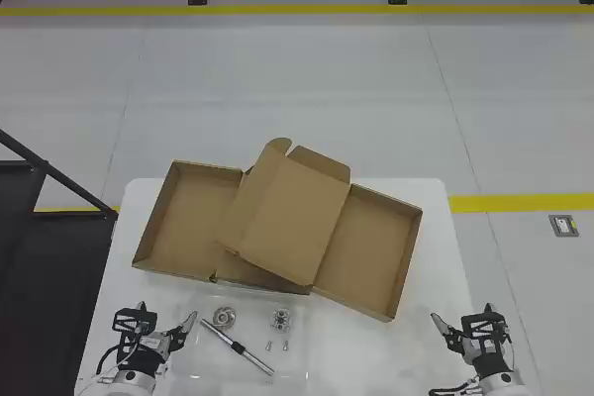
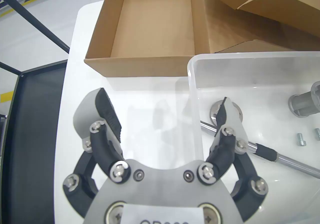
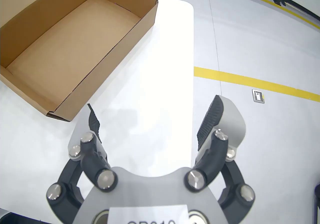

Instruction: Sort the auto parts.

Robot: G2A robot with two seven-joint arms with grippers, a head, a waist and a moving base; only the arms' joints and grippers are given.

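Note:
A clear plastic tray (image 1: 193,368) (image 2: 193,64) near the table's front holds a long steel shaft (image 1: 238,347) (image 2: 282,156), a round flange (image 1: 223,317) (image 2: 213,112), a hub (image 1: 280,319) (image 2: 303,103) and two small bolts (image 1: 276,346) (image 2: 301,140). Behind it lie two cardboard boxes, one at the left (image 1: 183,218) (image 2: 152,24) and one at the right (image 1: 371,252) (image 3: 67,42), joined by a raised lid (image 1: 287,213). My left gripper (image 1: 155,333) (image 2: 163,108) stands open at the tray's left wall, holding nothing. My right gripper (image 1: 465,332) (image 3: 152,120) is open over the table's front right corner.
A black rack (image 1: 20,267) stands against the left side of the white table (image 1: 436,193). The table's right edge (image 3: 192,59) runs close beside my right gripper, with grey floor and a yellow line (image 1: 530,202) beyond.

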